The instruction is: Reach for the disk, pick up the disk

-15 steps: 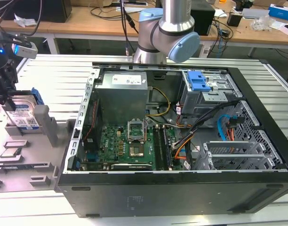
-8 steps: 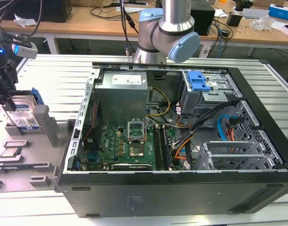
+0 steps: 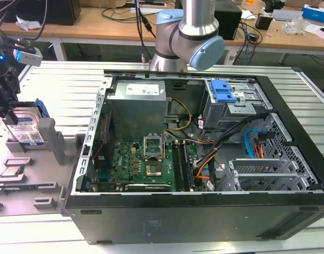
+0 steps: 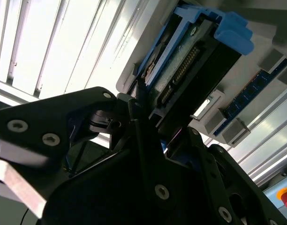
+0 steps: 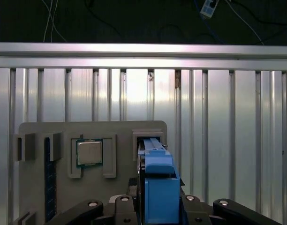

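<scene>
The disk (image 3: 25, 129) stands on edge in a slot of the grey holder tray (image 3: 29, 180) at the exterior view's left, its blue-and-white label showing. My gripper (image 3: 11, 106) sits over its upper end. In the second wrist view the disk (image 4: 195, 61), silver and black in a blue carrier frame, runs between the black fingers (image 4: 136, 110), which lie against its two broad faces; the gripper (image 4: 164, 122) is shut on it. In the first wrist view the blue carrier (image 5: 160, 187) reaches from the tray's slot to the gripper (image 5: 160, 208).
An open computer case (image 3: 289, 211) takes up the middle of the ribbed metal table, with a grey power-supply box (image 3: 138, 106) and a blue-latched drive cage (image 3: 223, 91) inside. The tray also holds a processor chip (image 5: 89, 152) and a memory stick (image 5: 49, 178). The arm's base (image 3: 188, 37) stands behind the case.
</scene>
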You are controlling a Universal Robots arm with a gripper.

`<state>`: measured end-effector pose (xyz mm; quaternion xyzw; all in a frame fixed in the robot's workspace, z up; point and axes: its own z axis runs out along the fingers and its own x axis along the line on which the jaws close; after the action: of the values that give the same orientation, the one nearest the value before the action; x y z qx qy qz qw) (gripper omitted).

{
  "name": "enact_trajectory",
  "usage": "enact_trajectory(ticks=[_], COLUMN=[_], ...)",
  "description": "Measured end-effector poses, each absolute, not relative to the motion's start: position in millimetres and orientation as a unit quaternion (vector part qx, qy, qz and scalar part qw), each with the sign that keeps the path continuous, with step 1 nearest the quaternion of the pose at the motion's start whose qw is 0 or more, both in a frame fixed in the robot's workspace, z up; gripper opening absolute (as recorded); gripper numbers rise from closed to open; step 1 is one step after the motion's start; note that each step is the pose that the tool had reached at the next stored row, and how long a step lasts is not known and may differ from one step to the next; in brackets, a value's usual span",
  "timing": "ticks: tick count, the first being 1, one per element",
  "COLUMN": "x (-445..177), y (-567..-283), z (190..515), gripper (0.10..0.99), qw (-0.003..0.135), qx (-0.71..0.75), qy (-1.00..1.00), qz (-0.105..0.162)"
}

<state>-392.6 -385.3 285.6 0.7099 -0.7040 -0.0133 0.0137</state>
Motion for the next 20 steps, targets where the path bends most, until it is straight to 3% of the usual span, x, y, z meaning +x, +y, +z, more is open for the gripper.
enact_trajectory(ticks=[20], x=[-390.8], y=[-384.8], z=[330.4], gripper=[0.365], qw=[0.014], qx=[0.71], qy=[-0.704], qz=[-0.013])
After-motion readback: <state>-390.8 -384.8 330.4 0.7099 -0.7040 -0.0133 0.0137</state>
